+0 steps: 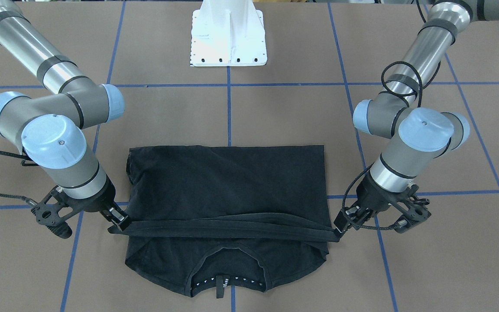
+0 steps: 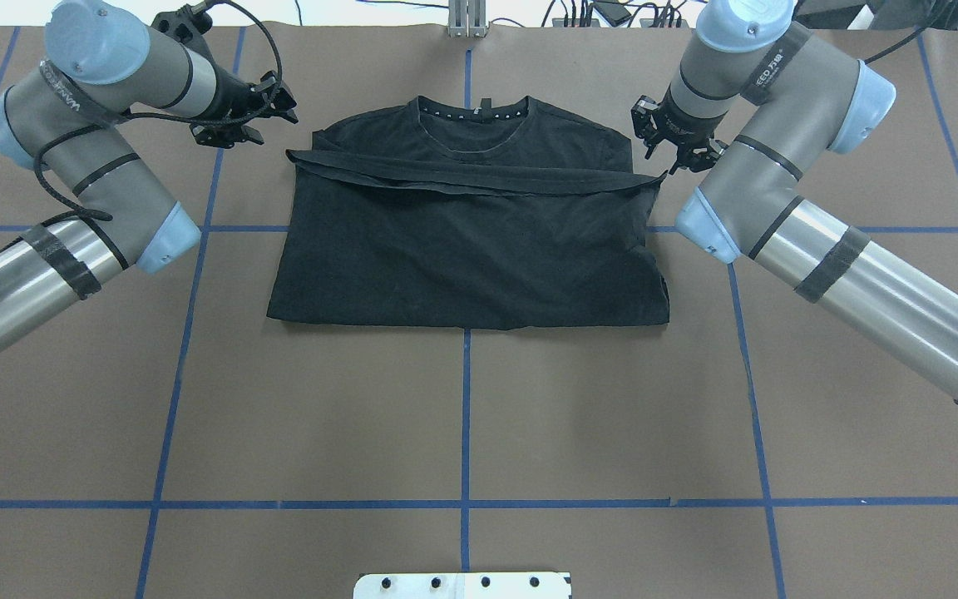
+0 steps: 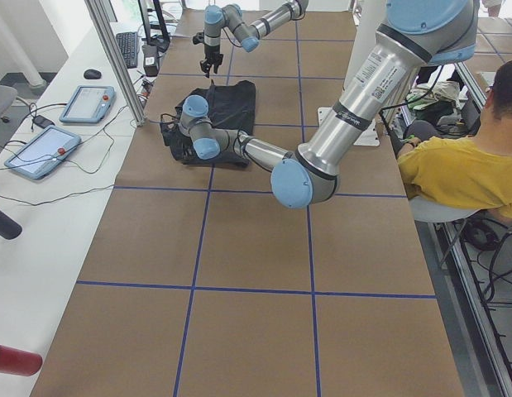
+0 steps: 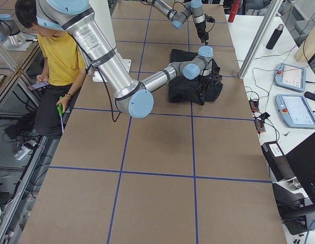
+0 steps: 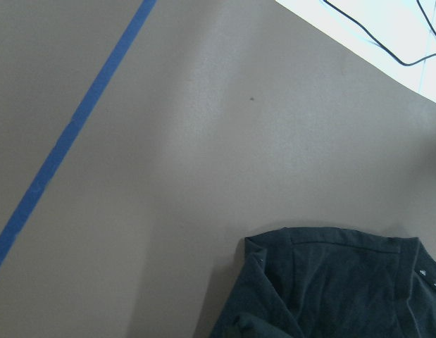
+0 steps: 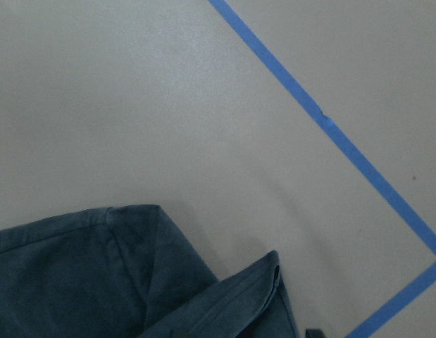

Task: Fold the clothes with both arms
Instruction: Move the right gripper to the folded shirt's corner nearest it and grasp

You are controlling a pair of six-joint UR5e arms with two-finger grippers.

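The black T-shirt [image 1: 228,182] lies on the brown table with its white-dotted collar [image 1: 228,281] toward the bench; no logo shows. Its lower half is doubled over, and the hem [image 1: 228,227] stretches taut as a band across the chest, just short of the collar. My left gripper [image 1: 337,229] is opening at one end of the hem and also shows in the overhead view [image 2: 286,152]. My right gripper [image 1: 118,223] is opening at the other end and shows in the overhead view too [image 2: 660,173]. Both wrist views show only a shirt edge [image 5: 330,289] [image 6: 98,274].
The white base plate [image 1: 228,39] stands at the robot's side of the table. Blue tape lines [image 2: 466,416] cross the brown table. Tablets [image 3: 40,149] and cables lie on the bench beyond the shirt. A seated person in yellow [image 3: 462,165] is beside the table.
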